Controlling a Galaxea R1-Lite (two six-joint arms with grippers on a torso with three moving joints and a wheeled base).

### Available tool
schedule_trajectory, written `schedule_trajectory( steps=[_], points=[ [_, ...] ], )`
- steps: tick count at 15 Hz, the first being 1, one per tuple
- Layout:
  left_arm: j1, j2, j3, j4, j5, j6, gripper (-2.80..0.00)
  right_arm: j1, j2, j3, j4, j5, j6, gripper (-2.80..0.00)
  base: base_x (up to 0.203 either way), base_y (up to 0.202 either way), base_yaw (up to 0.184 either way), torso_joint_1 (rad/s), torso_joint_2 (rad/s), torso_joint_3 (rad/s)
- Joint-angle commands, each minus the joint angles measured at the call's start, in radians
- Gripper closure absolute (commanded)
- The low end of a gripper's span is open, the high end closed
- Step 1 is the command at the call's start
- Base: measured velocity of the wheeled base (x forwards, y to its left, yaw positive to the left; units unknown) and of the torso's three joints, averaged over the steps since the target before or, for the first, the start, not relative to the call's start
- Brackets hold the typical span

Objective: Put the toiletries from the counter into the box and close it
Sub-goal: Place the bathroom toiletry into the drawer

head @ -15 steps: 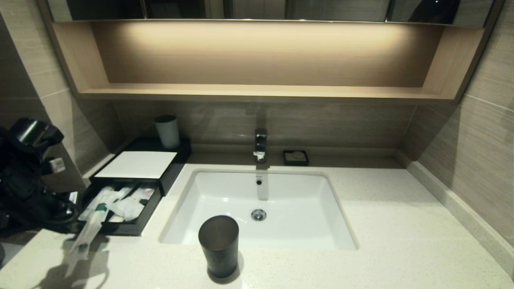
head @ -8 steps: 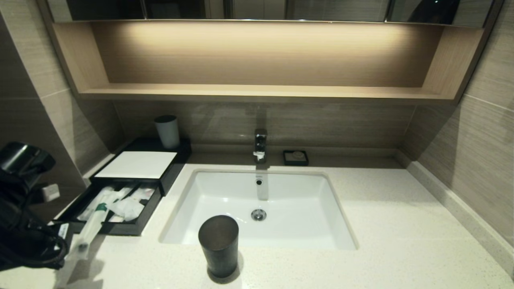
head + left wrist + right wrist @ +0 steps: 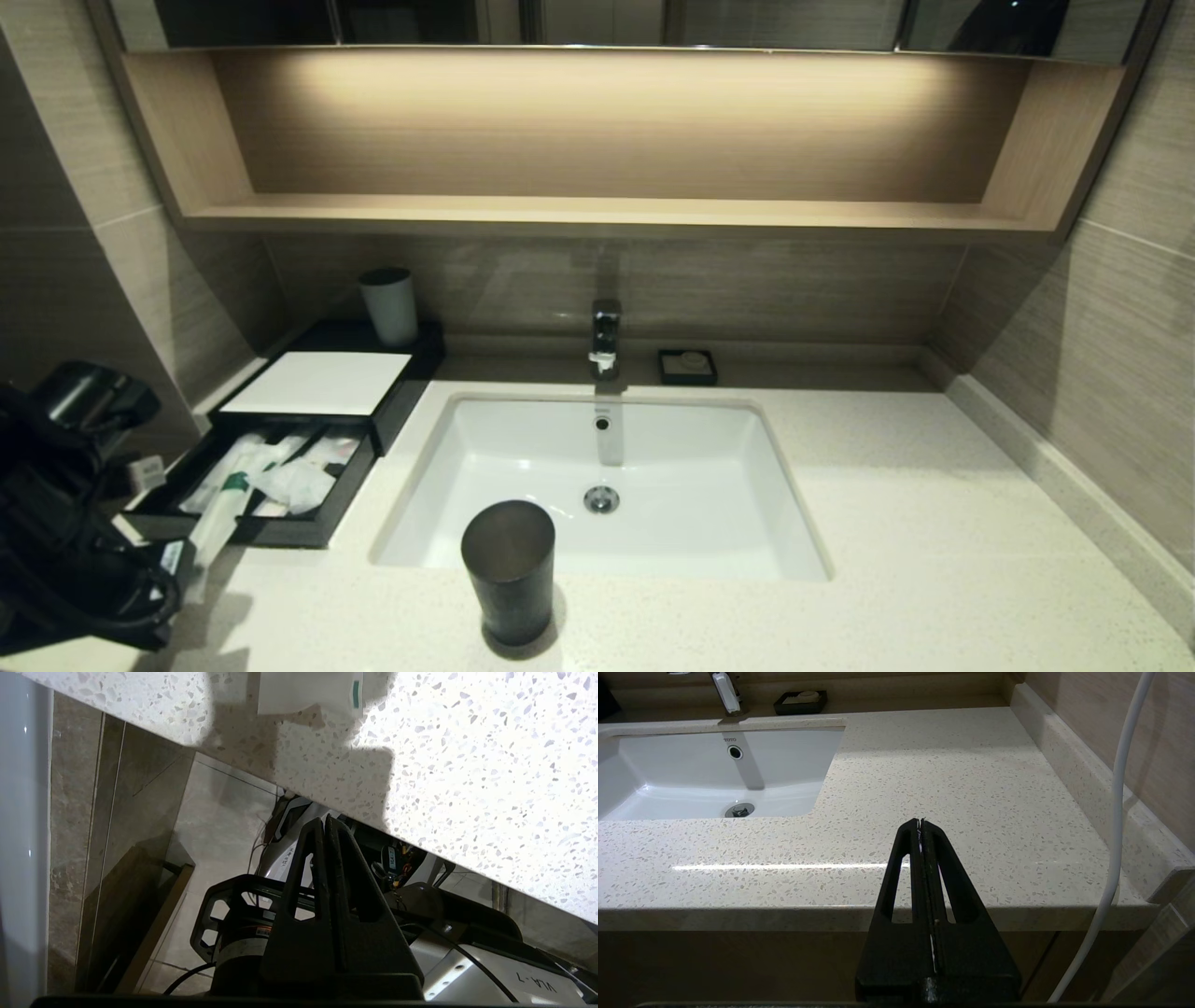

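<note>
Worktop (image 3: 934, 560): pale speckled stone, white basin (image 3: 523, 467) sunk in the middle, chrome tap (image 3: 606, 338) behind it.

Black box (image 3: 401, 392) sits at the far left corner, white top panel (image 3: 317, 383) in place, front drawer (image 3: 280, 532) pulled out toward the room. Inside the drawer, several white wrapped items lie jumbled. One long translucent packet with a green band (image 3: 224, 509) lies partly in the drawer, its near end sticking out over the drawer's front rim onto the worktop. In the left wrist view, the end of a white packet with a green stripe rests on the stone.

Left gripper (image 3: 325, 823): at the worktop's near-left corner, beside the drawer front, pointing off past the edge toward the floor; fingers pressed together, holding nothing. The arm's dark bulk blocks the head view of the corner of the worktop.

Right gripper (image 3: 920, 823): parked low in front of the worktop's right half, fingers closed, empty.

Surroundings: dark grey tapered cup (image 3: 510, 569) stands on the front rim of the worktop, just before the basin. A pale cup (image 3: 389, 305) stands on the black tray behind the box. Small black soap dish (image 3: 688, 366) right of the tap. Wooden shelf (image 3: 597, 217) overhead.
</note>
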Motion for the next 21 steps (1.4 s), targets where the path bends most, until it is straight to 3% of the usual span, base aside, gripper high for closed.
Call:
schedule_trajectory(
  steps=[1,12,15,21],
  points=[
    [0.0,0.055,0.005,-0.018,0.002,-0.002,0.0,0.0,0.002,0.0,-0.001,0.0,0.0,0.0,0.0,0.0,0.0,0.0,0.0,0.0],
    [0.009,0.121,-0.02,-0.082,0.015,-0.002,0.0,0.0,0.002,-0.001,-0.001,0.0,0.0,0.0,0.0,0.0,0.0,0.0,0.0,0.0],
    [0.011,0.139,-0.021,-0.117,0.064,-0.005,0.0,0.0,0.002,-0.001,-0.001,0.0,0.0,0.0,0.0,0.0,0.0,0.0,0.0,0.0],
    [0.012,0.172,-0.042,-0.144,0.079,-0.006,0.0,0.0,0.002,0.0,-0.001,0.0,0.0,0.0,0.0,0.0,0.0,0.0,0.0,0.0]
  ],
)
